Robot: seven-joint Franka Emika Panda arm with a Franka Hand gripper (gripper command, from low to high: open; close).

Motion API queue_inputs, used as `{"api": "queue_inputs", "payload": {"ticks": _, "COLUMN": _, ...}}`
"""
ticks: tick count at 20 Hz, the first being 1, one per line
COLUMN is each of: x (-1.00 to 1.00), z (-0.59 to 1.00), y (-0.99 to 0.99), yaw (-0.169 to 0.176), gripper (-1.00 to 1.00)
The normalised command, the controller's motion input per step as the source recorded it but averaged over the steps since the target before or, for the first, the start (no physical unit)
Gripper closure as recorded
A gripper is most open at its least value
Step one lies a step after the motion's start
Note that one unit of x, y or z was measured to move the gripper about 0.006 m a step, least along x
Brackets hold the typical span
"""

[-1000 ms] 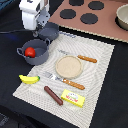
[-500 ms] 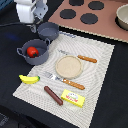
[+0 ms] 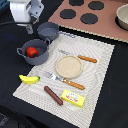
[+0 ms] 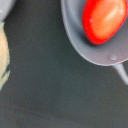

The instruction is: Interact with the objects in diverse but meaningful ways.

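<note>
Even, soft light is filling the exterior view, which is looking low-resolution and slightly blurred throughout. The pot [image 3: 34, 51] is casting only a faint shadow. In the wrist view everything is showing out of focus; a pale sheen is lying across the tomato [image 4: 104, 19].

Dark table [image 3: 10, 90] under striped placemat [image 3: 95, 70]
</note>
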Motion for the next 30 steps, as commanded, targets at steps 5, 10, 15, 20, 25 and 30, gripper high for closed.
{"api": "queue_inputs", "payload": {"ticks": 5, "x": 0.42, "z": 0.16, "y": -0.86, "yaw": 0.068, "gripper": -1.0}}
{"api": "queue_inputs", "payload": {"ticks": 10, "x": 0.73, "z": 0.22, "y": -0.72, "yaw": 0.0, "gripper": -1.0}}
{"api": "queue_inputs", "payload": {"ticks": 15, "x": 0.68, "z": 0.12, "y": -0.55, "yaw": -0.001, "gripper": -1.0}}
{"api": "queue_inputs", "payload": {"ticks": 20, "x": 0.42, "z": 0.02, "y": -0.27, "yaw": -0.009, "gripper": -1.0}}
{"api": "queue_inputs", "payload": {"ticks": 25, "x": 0.28, "z": -0.01, "y": -0.17, "yaw": 0.0, "gripper": -1.0}}
{"api": "queue_inputs", "payload": {"ticks": 30, "x": 0.07, "z": -0.1, "y": -0.01, "yaw": 0.0, "gripper": -1.0}}
